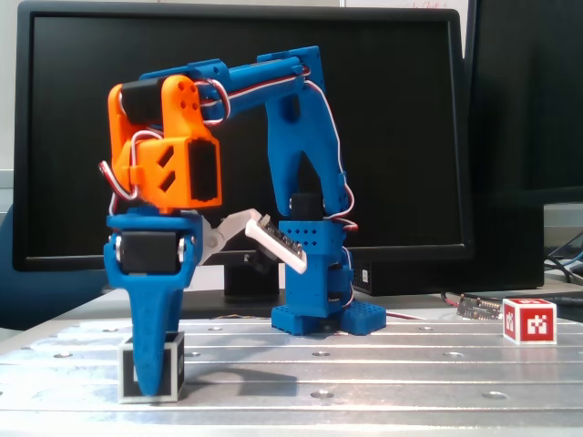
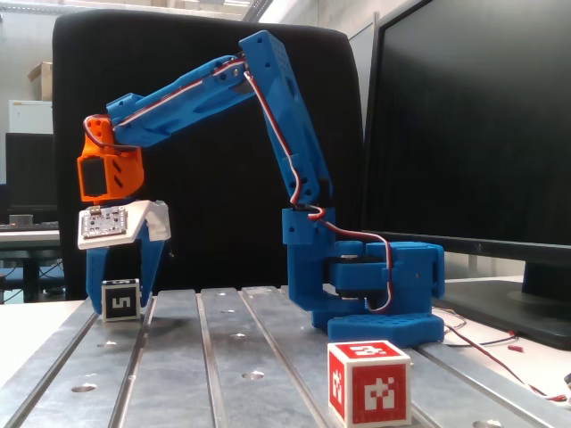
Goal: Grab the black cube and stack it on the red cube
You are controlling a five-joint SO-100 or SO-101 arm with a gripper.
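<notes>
While bent low over the slotted metal table (image 1: 383,364), reaches down with the blue arm (image 2: 268,98) folded forward from its base. Straddles the black cube (image 2: 120,300) with the gripper (image 2: 120,290) in a fixed view, one blue finger (image 2: 152,263) dropping down each side of it. Shows that cube resting on the table near the left edge, white "5" mark facing the camera. Hides most of the cube's front behind a broad blue finger (image 1: 153,319) in a fixed view, leaving only the white-edged corners of the black cube (image 1: 175,364) peeking out. Jaws set apart around the cube; looks like they may be brushing its sides, but cannot tell whether they are pressing. Sits well apart from all that: the red cube (image 1: 529,320), far right on the table in a fixed view, and close to the lens, in front of the arm's base, in a fixed view (image 2: 369,382). Carries white square patterns on its faces. Fills the background with a dark monitor (image 1: 392,109).
</notes>
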